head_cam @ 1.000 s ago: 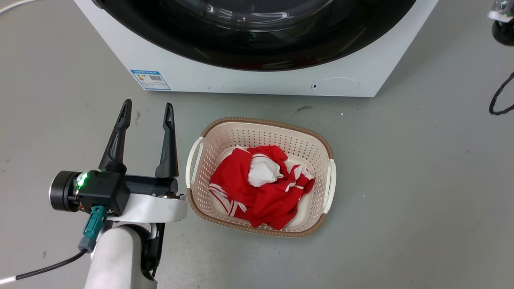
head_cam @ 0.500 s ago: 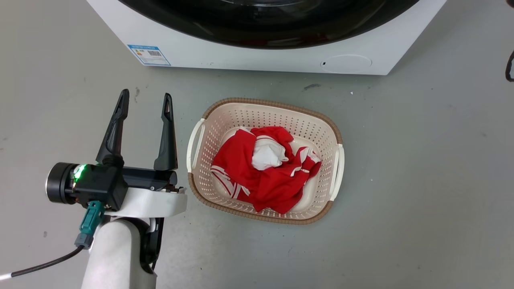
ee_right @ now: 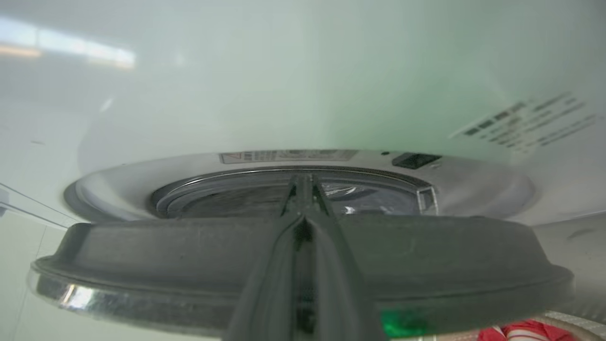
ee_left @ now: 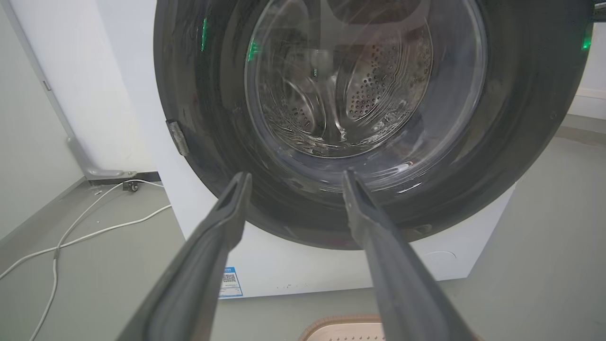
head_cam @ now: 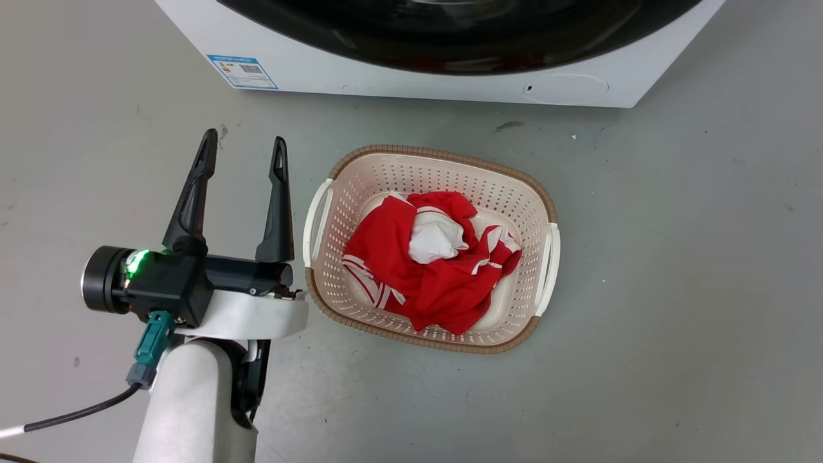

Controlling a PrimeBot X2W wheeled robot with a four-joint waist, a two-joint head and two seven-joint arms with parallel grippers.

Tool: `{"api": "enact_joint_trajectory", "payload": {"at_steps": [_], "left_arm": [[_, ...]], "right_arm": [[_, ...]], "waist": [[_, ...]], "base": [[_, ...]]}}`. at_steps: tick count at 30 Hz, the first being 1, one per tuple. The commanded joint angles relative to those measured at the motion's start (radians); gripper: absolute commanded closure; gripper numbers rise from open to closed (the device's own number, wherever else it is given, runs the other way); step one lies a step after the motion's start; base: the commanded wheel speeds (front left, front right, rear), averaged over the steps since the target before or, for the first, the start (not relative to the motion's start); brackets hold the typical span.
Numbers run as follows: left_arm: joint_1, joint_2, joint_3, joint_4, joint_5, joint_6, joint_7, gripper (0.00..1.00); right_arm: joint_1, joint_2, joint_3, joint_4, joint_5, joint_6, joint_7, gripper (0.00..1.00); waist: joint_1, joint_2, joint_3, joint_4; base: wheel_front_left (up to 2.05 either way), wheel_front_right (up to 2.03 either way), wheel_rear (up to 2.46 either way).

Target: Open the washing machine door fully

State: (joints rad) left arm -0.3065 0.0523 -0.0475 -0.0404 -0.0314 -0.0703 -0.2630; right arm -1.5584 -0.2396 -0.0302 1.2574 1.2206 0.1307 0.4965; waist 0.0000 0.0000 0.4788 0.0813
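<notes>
**Left end effector** (head_cam: 244, 136): It sits at the lower left of the head view, above the grey floor (head_cam: 675, 289). Its two long dark fingers point toward the white washing machine cabinet (head_cam: 386, 83). The jaws are set wide, with nothing between them. The unit is just beside the left handle of the basket and well apart from the cabinet.

**Washing machine door** (ee_left: 521, 118): This is a large round glossy black disc with a bulging clear glass window at its centre, nearly as wide as the cabinet front. In the left wrist view it faces the camera, and the perforated steel drum (ee_left: 374, 90) is visible through the glass. In the head view its lower arc runs along the top edge. How far it stands off the cabinet cannot be determined.

**Right end effector** (ee_right: 303, 182): In the right wrist view the fingers are closed against each other with no visible gap. They lie across the door's dark rim, which is seen edge-on with a bright metal band at its lower left. The tips reach past the rim toward a silver ring (ee_right: 473, 180) set in the white front panel. Whether they press on the rim cannot be determined.

**Surroundings:**
- A beige perforated plastic basket with a brown woven rim (head_cam: 443, 153) stands on the floor in front of the cabinet, apart from it.
- A crumpled red-and-white garment (head_cam: 437, 289) lies inside the basket.
- A blue-bordered label (head_cam: 242, 71) sits at the cabinet's lower left, and a small round white flap (head_cam: 566, 89) at its lower right.
- White cables (ee_left: 94, 227) lie on the floor left of the cabinet.
</notes>
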Motion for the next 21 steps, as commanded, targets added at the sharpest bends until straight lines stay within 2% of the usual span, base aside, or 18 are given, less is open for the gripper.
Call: {"api": "enact_joint_trajectory", "payload": {"at_steps": [1,13,21], "left_arm": [[-0.008,-0.001,0.001,0.002,-0.004,0.004,-0.002,0.00],[0.027,-0.001,0.019,0.014,0.000,0.013,-0.002,0.00],[0.076,0.001,0.040,0.031,0.008,0.008,-0.002,0.00]], "right_arm": [[0.014,0.019,0.004,0.005,0.009,0.000,0.022,1.00],[0.148,0.023,-0.005,-0.074,0.068,0.000,0.234,1.00],[0.285,0.055,0.013,-0.145,0.090,0.000,0.356,1.00]], "waist": [[0.0000,0.0000,-0.003,0.001],[0.0000,0.0000,-0.089,-0.012],[0.0000,0.0000,-0.177,-0.024]], "base": [[0.00,0.00,0.00],[0.00,0.00,0.00],[0.00,0.00,0.00]]}}
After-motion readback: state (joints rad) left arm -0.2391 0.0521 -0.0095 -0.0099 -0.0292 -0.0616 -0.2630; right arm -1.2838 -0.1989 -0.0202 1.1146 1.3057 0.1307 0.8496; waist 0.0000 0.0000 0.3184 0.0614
